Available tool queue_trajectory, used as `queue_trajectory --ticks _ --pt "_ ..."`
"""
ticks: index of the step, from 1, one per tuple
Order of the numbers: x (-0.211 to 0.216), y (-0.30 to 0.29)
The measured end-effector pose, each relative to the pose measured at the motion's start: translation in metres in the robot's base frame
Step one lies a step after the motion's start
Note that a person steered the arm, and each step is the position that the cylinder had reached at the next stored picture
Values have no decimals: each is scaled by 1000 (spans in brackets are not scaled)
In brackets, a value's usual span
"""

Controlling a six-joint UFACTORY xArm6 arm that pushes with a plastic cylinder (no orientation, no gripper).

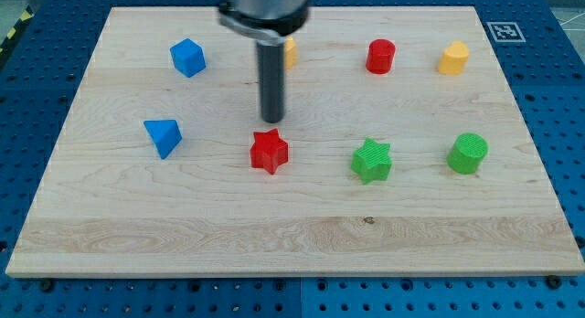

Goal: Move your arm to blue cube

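Toward the view's left of my tip [272,120] sit the blue triangular block [164,136], slightly lower, and the blue cube [187,58], up toward the view's top and well apart from the tip; there are no fingers here to grasp or release, only the bare rod. The tip stands just beyond the red star [269,151] on the worktop [292,236], apparently not touching it, with a yellow block [290,51] partly hidden behind the rod. Rightward lie the green star [372,161], red cylinder [380,57], yellow block [453,58] and green cylinder [468,153], so I judge the reach to the cube hardly begun.
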State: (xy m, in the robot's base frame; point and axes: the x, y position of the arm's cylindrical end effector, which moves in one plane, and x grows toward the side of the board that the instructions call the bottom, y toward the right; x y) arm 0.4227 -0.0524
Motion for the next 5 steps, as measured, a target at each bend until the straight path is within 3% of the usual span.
queue_trajectory --ticks 1,3,5 --pt "-6 -54" --pt "-64 -80" --pt "-87 -108"
